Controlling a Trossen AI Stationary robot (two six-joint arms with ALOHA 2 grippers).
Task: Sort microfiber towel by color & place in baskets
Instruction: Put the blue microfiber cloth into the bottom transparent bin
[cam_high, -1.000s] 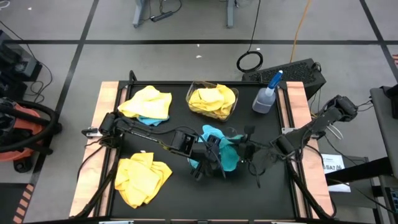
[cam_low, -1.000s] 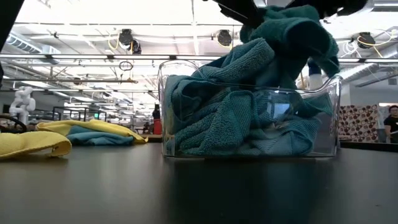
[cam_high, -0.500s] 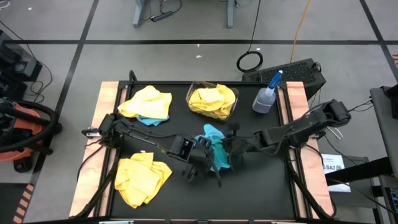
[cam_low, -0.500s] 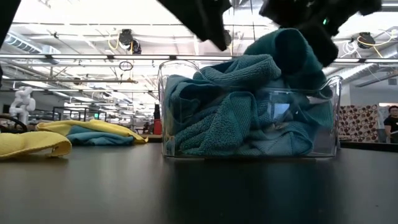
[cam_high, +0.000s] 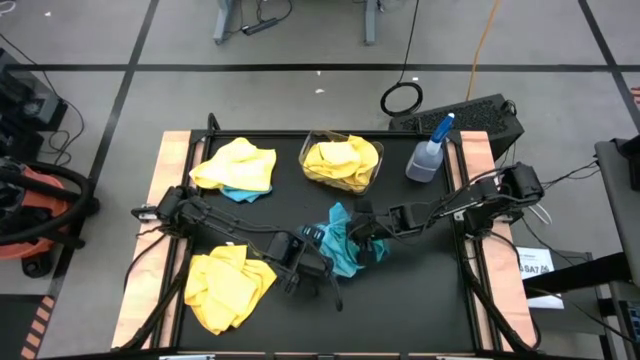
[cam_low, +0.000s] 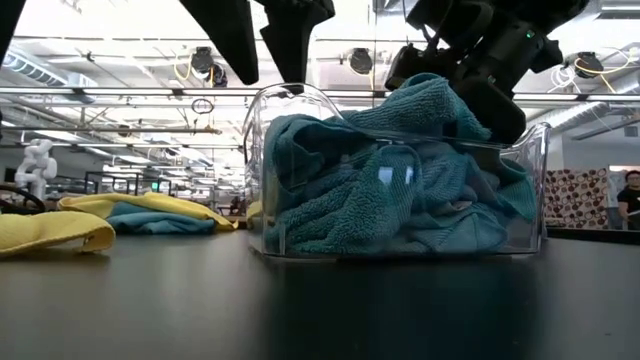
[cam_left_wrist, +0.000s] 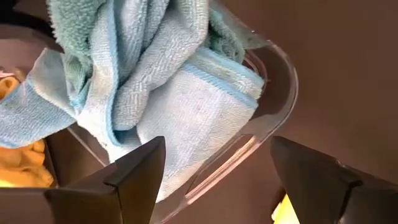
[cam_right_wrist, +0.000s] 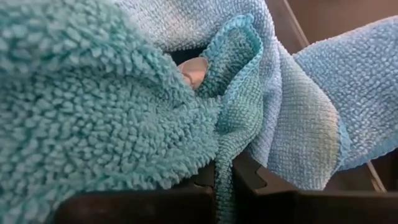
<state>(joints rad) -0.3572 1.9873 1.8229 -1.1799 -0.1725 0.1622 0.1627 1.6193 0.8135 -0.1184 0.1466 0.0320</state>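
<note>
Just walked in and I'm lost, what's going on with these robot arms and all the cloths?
The robot is sorting fuzzy microfiber cloths by colour. The right gripper, shut on a turquoise cloth, presses it into the clear plastic tub of turquoise cloths. The left gripper is open beside that tub. The other clear tub holds yellow cloths. Two piles of cloths are not yet sorted.

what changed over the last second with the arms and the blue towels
The right gripper, shut on a turquoise towel, pushed it down into the clear tub, moving leftward. The left gripper, open, backed away toward the table's left. The tub shifted slightly. The yellow towels and spray bottle stayed put.
</note>
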